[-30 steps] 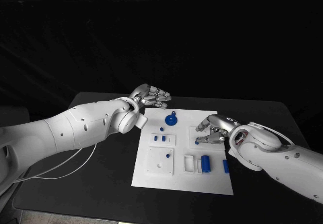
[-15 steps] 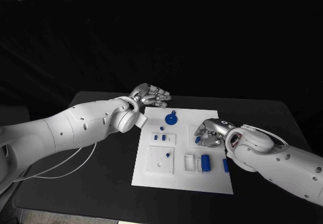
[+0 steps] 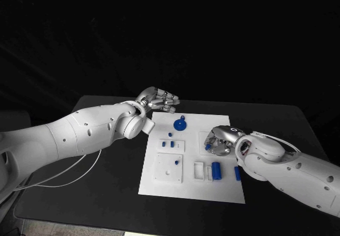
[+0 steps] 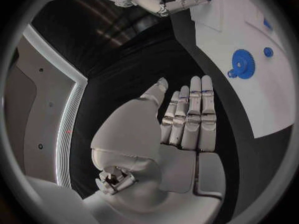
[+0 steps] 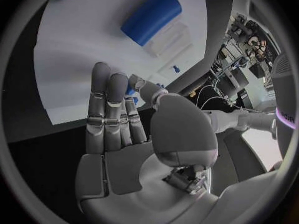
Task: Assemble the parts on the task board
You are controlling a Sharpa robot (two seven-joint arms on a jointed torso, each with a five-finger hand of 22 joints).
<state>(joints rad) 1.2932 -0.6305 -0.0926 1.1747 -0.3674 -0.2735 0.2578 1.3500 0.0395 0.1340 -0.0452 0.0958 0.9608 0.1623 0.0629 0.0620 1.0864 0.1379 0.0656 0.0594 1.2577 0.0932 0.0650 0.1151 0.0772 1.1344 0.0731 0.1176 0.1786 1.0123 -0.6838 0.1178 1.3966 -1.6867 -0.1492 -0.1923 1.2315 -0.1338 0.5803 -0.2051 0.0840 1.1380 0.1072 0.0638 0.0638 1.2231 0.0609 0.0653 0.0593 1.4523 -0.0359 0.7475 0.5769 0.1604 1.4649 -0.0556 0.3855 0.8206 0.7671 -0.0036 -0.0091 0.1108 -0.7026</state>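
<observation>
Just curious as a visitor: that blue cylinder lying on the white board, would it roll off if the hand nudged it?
Probably it would roll: the blue cylinder is round and lies on its side on the task board, which looks flat and smooth. It looks rigid, like hard plastic, so likely stiff and light. The white frame beside it might stop it on that side.

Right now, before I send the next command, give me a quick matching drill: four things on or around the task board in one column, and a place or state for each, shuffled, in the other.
Things:
1. left hand
2. right hand
3. blue gear
4. blue cylinder

Places or states:
A. lies near the task board's near edge, beside a white block
B. sits near the board's far edge
C. off the board, at its far left corner, holding nothing
D. over the board's right side, a small blue part at its fingers

Pairs: 1-C, 2-D, 3-B, 4-A
</observation>
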